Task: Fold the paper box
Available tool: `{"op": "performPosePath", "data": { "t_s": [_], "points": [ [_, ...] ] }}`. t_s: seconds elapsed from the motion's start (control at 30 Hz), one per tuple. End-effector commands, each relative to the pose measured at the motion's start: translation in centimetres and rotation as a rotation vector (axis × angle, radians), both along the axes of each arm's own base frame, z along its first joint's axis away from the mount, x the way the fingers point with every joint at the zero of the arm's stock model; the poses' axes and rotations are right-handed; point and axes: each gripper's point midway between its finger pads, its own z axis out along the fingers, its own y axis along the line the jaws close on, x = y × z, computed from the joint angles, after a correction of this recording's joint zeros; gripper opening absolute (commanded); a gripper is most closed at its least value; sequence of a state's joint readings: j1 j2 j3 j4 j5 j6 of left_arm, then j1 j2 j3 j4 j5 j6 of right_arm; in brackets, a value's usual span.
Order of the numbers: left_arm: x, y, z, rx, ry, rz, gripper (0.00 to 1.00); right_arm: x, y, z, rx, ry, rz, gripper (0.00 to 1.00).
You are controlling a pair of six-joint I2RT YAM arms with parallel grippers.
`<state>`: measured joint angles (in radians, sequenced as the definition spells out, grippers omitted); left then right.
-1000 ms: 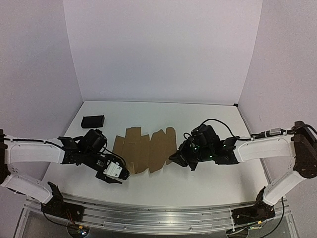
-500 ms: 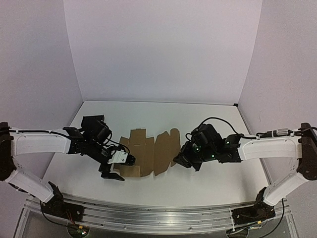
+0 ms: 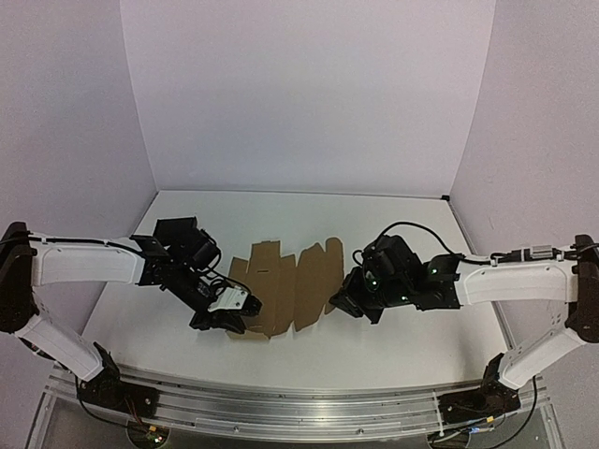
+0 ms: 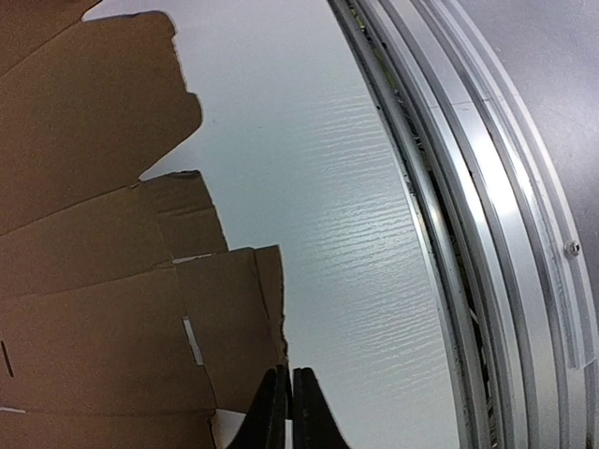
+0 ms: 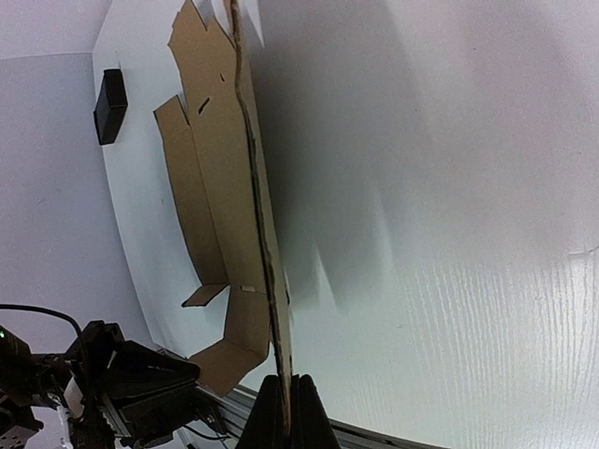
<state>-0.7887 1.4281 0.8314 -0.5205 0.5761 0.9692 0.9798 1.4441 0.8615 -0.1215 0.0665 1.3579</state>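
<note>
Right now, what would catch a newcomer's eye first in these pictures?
An unfolded brown paper box sits in the middle of the white table. The left end effector and the right end effector each pinch an opposite edge of it.

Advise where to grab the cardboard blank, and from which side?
Pinch an outer flap edge of the cardboard blank, coming in sideways from an end: it is a thin, nearly flat sheet, so only edges fit between jaws. The right gripper grips its end this way.
</note>
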Motion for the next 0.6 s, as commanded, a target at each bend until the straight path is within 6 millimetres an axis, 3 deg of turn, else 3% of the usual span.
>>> {"op": "performPosePath", "data": {
  "t_s": [0.0, 0.17, 0.33, 0.57],
  "points": [
    [-1.5, -0.4, 1.0, -0.030, 0.023, -0.070, 0.00, 1.1, 0.8, 3.6, 0.065, -0.070, -0.044, 0.00],
    [-2.4, -0.5, 0.1, 0.001, -0.021, -0.105, 0.00, 1.2, 1.9, 5.1, 0.128, -0.090, -0.046, 0.00],
    [-0.7, -1.5, 0.3, -0.023, -0.113, -0.075, 0.00, 0.4, 3.6, 5.9, 0.135, -0.116, -0.029, 0.00],
    [-0.3, -4.1, 2.9, -0.109, -0.051, -0.048, 0.00, -1.8, 9.5, 5.7, 0.048, -0.151, 0.191, 0.00]
  ]
}}
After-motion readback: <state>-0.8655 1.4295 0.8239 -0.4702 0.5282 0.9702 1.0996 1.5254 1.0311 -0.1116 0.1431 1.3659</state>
